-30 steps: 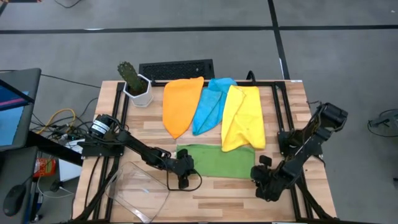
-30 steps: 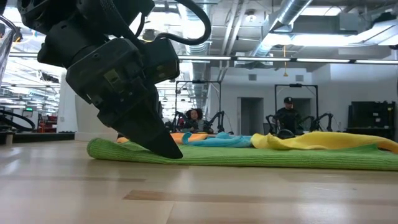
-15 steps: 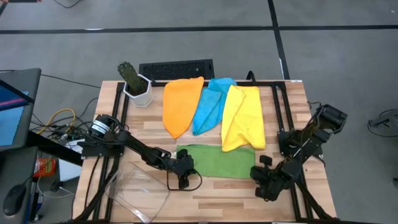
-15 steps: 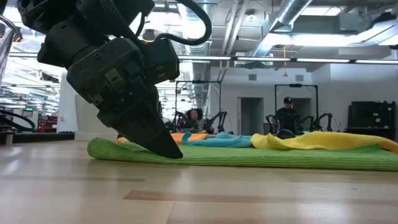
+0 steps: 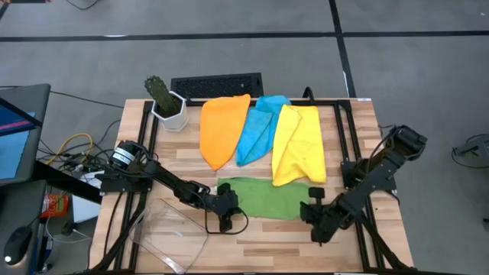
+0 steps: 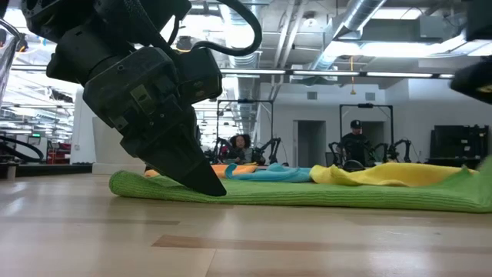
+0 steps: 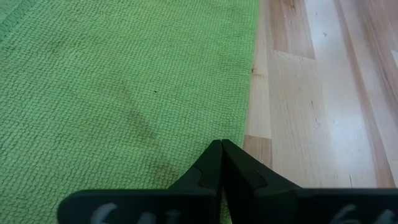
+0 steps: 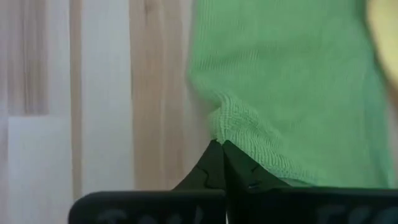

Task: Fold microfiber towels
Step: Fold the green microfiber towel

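The green towel (image 5: pixel 267 197) lies flat on the wooden table near its front edge. My left gripper (image 5: pixel 226 208) is shut at the towel's near left corner, and my right gripper (image 5: pixel 312 211) is shut at its near right corner. The right wrist view shows that corner of the green towel (image 8: pixel 292 81) raised off the wood. In the low view the towel's right end (image 6: pixel 470 183) stands a little higher than the rest. Behind it the orange towel (image 5: pixel 221 130), the light blue towel (image 5: pixel 258 126) and the yellow towel (image 5: pixel 299 145) lie side by side, overlapping. My left gripper is shut on the green towel just inside its left edge (image 7: pixel 239 134), at the near corner. The fingers (image 6: pixel 201 178) slant down onto it from the table's left, and the towel stays flat on the table there. My right gripper pinches the towel's hemmed edge at the near right corner (image 8: pixel 231 127) between its two fingertips. That corner is puckered and lifted off the wood, while the rest of the towel lies on the table.
A cactus in a white pot (image 5: pixel 166 101) stands at the far left corner, beside a black keyboard (image 5: pixel 218 84) at the far edge. A clear plastic container (image 5: pixel 170 231) lies at the near left. Bare wood (image 5: pixel 267 233) shows in front of the green towel.
My right gripper has moved toward the table's left, onto the green towel's near right corner, and taken hold of it. That end of the towel has risen slightly; the rest has stayed flat.
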